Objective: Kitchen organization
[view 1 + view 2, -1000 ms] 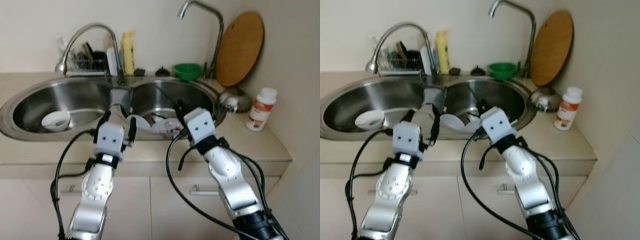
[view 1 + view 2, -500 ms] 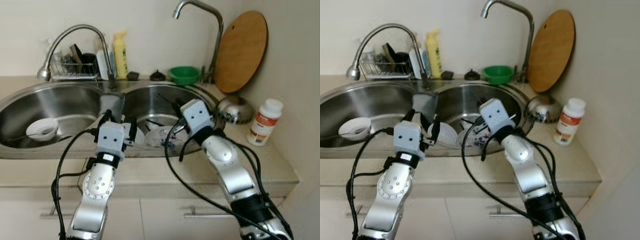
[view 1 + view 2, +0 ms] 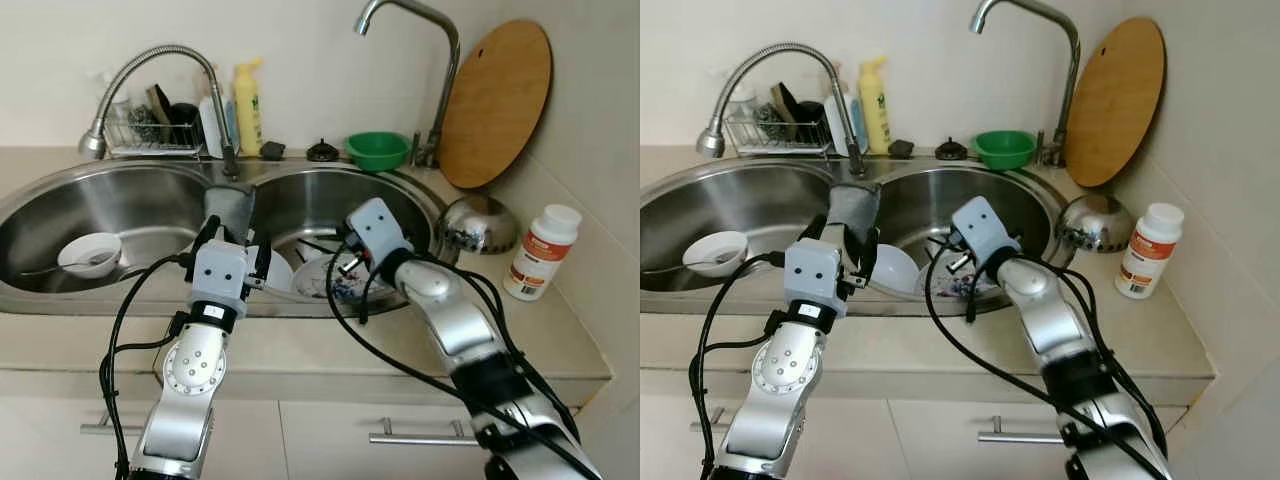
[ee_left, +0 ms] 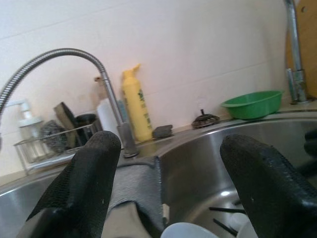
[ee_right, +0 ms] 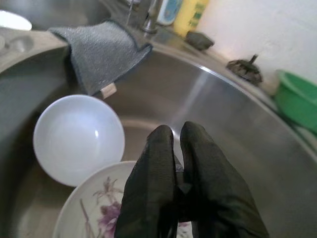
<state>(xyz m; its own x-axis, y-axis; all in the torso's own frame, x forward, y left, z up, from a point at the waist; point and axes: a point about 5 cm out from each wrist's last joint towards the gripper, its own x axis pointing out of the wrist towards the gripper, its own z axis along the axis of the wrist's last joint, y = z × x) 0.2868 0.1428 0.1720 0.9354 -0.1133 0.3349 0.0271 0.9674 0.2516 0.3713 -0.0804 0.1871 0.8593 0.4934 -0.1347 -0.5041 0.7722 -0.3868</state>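
A double steel sink [image 3: 150,305] lies in front of me. In its right basin a white bowl [image 3: 277,272] sits beside a flowered plate [image 3: 322,280] with black chopsticks [image 3: 312,245] behind them. My right gripper [image 3: 340,262] reaches down into that basin, and in the right wrist view it [image 5: 177,130] is shut just above the flowered plate [image 5: 94,213], with the white bowl [image 5: 79,139] beside it. My left gripper [image 3: 237,250] hovers open over the sink's front rim near the divider, nothing between its fingers [image 4: 94,168]. A grey cloth [image 3: 230,205] hangs over the divider.
A small white bowl [image 3: 90,253] with a spoon sits in the left basin. Behind the sink stand a yellow soap bottle [image 3: 248,105], a wire rack [image 3: 150,135], a green bowl [image 3: 378,150] and two faucets. A round wooden board [image 3: 495,100], steel bowl [image 3: 475,222] and white bottle [image 3: 540,250] are at right.
The camera has shifted. My right arm has stretched forward and down into the right basin, closer to the flowered plate. The left gripper stays open near the divider.
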